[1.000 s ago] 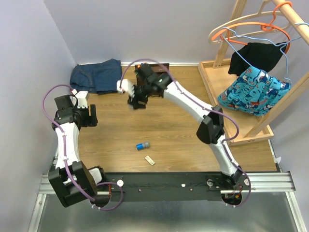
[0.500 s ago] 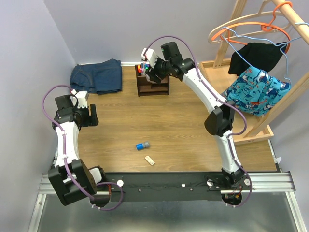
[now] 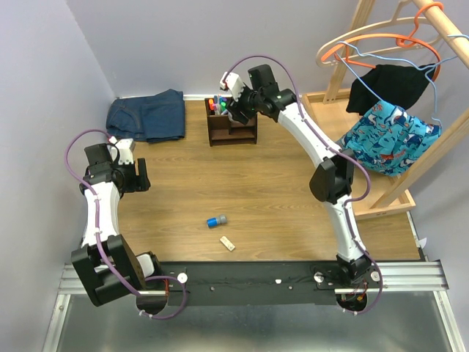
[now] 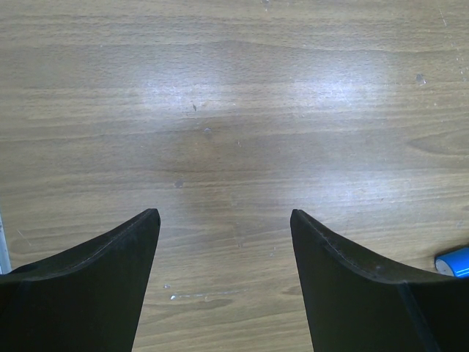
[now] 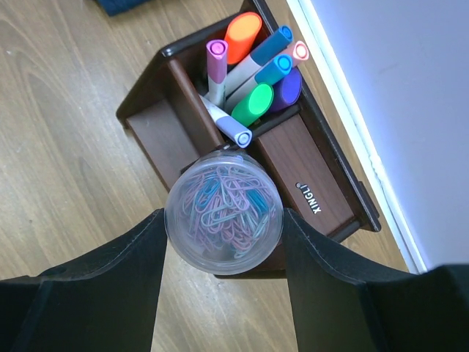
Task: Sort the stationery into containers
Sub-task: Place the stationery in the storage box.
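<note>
Top view: R gripper [image 3: 236, 111] is up over the dark brown organiser [image 3: 245, 133] at the far side of the table [image 3: 278, 198], w/ coloured markers [image 3: 215, 104] standing in its tall part. L gripper [image 3: 136, 177] hangs near the left edge, well apart from that. A short blue tube [image 3: 216, 220] and a small beige block [image 3: 228, 243] lie on the wood near the front, close but not touching. Jeans [image 3: 146, 116] sit in the far left corner. L wrist view: the fingers [image 4: 88, 286] are wide apart w/ nothing btwn them, just bare wood below. R wrist view: the fingers [image 5: 110, 293] are clamped on a clear round tub [image 5: 223, 211] full of paper clips — one finger each side. The tub is over the organiser's low shelf, just beside the pen part — can't tell if it touches the wood.
</note>
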Tool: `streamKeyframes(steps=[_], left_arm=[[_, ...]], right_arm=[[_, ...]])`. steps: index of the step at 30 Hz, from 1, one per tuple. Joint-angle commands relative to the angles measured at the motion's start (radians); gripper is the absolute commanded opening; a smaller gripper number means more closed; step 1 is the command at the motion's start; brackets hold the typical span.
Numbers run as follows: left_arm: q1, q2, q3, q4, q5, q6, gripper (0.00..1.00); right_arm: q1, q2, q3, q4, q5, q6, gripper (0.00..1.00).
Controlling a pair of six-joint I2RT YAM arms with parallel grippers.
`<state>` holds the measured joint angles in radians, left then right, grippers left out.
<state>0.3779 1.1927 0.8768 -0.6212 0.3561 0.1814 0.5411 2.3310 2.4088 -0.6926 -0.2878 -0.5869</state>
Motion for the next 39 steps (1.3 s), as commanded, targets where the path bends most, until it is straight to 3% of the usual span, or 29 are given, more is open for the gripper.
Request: streamKeyframes(steps=[1,29,39], left_arm=[[0.007,0.004,0.021,0.023,0.029,-0.01,0.81],[0.007,0.03,-0.001,0.049,0.04,-0.023,0.82],[0.007,0.025,-0.006,0.044,0.037,-0.017,0.82]], right_arm=[[-0.007,0.045,0.027,0.053,0.042,-0.004,0.62],[-0.038,-0.018,-0.034,0.042,0.027,0.021,0.6],[-0.036,0.045,0.01,0.059,0.026,0.025,0.6]])
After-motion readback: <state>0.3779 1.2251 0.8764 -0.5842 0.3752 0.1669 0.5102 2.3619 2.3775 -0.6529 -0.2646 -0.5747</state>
